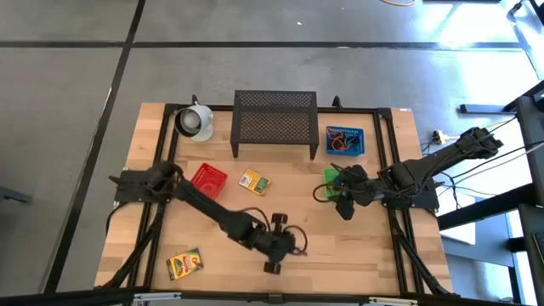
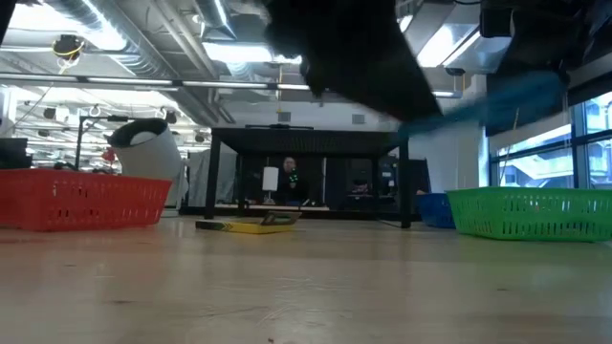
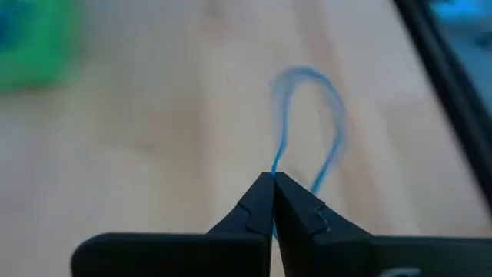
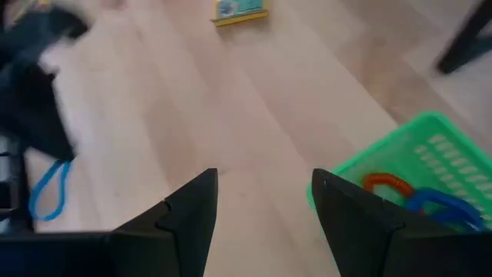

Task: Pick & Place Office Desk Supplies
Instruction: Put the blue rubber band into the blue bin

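Observation:
My left gripper (image 1: 293, 246) is over the table's near middle, shut on a thin blue loop (image 3: 307, 115). The right wrist view shows that loop (image 4: 48, 192) sticking out from the left arm's dark hand. My right gripper (image 4: 261, 200) stands open above bare table, beside the green basket (image 4: 415, 165), with nothing between its fingers. Inside that basket lie an orange loop (image 4: 384, 183) and a blue loop (image 4: 438, 201). One yellow-green box (image 1: 253, 181) lies flat mid-table. Another (image 1: 184, 263) lies near the front left. My left gripper pinches one strand of the blue loop (image 3: 275, 163) between its two fingertips. The rest of the loop reaches out beyond the tips. Its other strand (image 3: 321, 178) runs past the outside of one finger. The loop sticks out sideways from the gripper.
A black mesh shelf (image 1: 274, 119) stands at the back middle, with a white mug (image 1: 195, 121) to its left. To its right is a blue basket (image 1: 344, 140) holding loops. A red basket (image 1: 208, 178) sits left of centre. Bare wood lies between the two grippers.

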`<state>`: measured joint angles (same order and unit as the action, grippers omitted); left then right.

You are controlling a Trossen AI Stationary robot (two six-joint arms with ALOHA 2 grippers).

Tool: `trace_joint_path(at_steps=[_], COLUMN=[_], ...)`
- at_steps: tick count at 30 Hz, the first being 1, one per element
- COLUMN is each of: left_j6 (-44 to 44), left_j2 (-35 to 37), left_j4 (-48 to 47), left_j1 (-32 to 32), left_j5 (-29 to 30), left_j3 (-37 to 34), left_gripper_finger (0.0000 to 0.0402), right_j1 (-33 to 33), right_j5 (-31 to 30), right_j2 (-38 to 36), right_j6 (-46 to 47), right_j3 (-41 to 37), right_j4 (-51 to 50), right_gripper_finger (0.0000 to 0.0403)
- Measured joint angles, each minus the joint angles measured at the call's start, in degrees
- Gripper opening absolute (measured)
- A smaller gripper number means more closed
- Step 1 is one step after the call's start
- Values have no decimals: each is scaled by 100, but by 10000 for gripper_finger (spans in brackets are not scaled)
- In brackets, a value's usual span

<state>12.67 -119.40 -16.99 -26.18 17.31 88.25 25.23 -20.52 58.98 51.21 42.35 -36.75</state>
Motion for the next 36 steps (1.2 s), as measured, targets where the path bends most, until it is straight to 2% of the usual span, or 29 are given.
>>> trace_joint_path(at_steps=[10,16,20,24,36], left_j6=[-595,-1245,-1781,-2302,-2696], left_j2=[916,1301,1367,1367,1367], left_j4=[-42,37,528,898,950], left_j1=[327,529,684,798,1025], left_j5=[1345,2049,2063,1976,1864], left_j3=[15,17,24,24,24], left_gripper_finger=[2,3,3,3,3], right_j1=[0,0,-35,-230,-661], right_j5=[645,944,925,924,1096], right_j2=[0,0,-2,-2,-2], right_j6=[-588,-1377,-1756,-1736,-1735], right_j3=[0,2,2,2,2], right_j4=[1339,2216,2589,2684,2823], right_gripper_finger=[213,213,213,213,211])
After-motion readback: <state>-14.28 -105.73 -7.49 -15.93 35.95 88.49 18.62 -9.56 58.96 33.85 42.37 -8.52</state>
